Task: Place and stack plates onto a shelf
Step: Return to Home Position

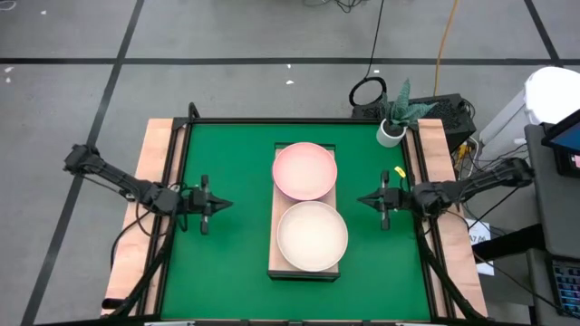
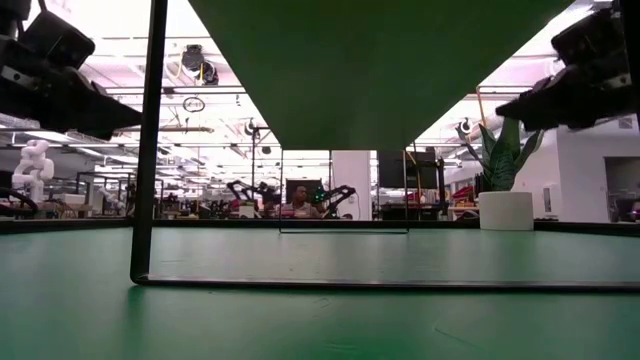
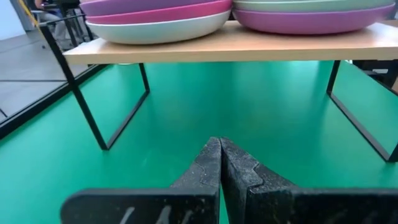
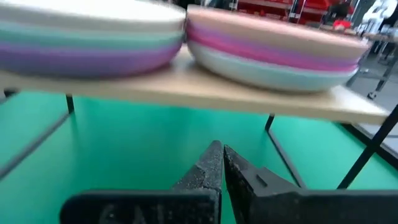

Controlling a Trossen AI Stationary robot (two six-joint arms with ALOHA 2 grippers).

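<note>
The shelf (image 1: 306, 268), a light-wood board on thin black legs (image 3: 93, 118), stands in the middle of the green table. Two stacks of plates rest on it. The far stack has a pale pink plate (image 1: 304, 169) on top, with magenta and pale blue-white plates (image 4: 273, 65) under it. The near stack has a cream plate (image 1: 312, 236) on top, over mint green and purple ones (image 4: 81, 59). My left gripper (image 1: 227, 206) (image 3: 221, 142) hovers shut to the left of the shelf, pointing at it. My right gripper (image 1: 361, 200) (image 4: 217, 146) hovers shut to the shelf's right, facing it.
A potted plant (image 1: 396, 120) stands at the table's far right corner. Wooden strips (image 1: 154, 181) run along the left and right sides. Open green table (image 3: 249, 112) lies under the shelf between its legs. A person (image 2: 297, 200) sits far off in the room behind.
</note>
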